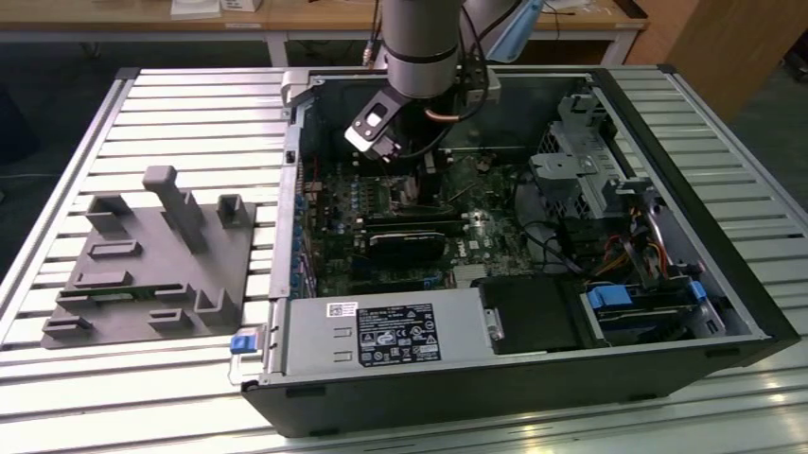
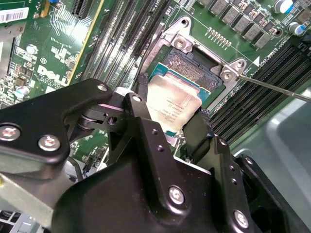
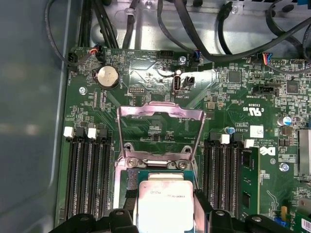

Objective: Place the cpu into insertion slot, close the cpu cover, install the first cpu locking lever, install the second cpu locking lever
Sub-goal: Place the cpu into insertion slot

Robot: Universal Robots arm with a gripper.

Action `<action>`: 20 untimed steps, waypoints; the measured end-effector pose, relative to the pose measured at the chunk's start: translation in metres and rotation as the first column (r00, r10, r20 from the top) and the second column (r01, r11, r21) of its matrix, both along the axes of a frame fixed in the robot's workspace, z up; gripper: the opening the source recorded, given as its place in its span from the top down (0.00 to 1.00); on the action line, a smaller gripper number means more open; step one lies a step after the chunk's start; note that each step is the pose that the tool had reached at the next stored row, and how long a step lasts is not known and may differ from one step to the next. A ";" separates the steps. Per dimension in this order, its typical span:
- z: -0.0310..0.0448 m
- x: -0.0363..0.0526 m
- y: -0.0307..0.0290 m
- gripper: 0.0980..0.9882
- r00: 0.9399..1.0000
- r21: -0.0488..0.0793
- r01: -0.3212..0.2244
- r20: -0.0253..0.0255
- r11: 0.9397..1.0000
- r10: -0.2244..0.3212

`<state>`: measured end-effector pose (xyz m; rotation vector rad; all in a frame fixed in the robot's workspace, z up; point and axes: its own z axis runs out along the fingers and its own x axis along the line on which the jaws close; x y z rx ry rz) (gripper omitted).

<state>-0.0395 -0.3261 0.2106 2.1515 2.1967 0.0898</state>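
We have the chip (image 2: pixel 174 99) pinched between the gripper (image 2: pixel 170 116) fingers, tilted just over the socket (image 2: pixel 192 65). The cover (image 3: pixel 158 109) stands flipped open, leaving the socket clear for it.

In the exterior view, even light from above is brightening the slatted table (image 1: pixel 189 104) at the exterior view's upper left, while the arm (image 1: pixel 419 43) is shading the inside of the case (image 1: pixel 505 397). In the second wrist view, glare is washing out the motherboard (image 2: pixel 73 43) and glinting off the cpu (image 2: pixel 175 97). The gripper (image 2: pixel 171 109) is looming dark and perhaps slightly out of focus.
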 end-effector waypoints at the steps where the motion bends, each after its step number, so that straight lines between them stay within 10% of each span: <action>1: -0.0007 -0.0002 0.0004 0.50 1.000 -0.001 0.000 0.000 1.000 0.000; 20: -0.0119 -0.0034 0.0086 0.50 1.000 -0.015 0.025 0.000 1.000 -0.025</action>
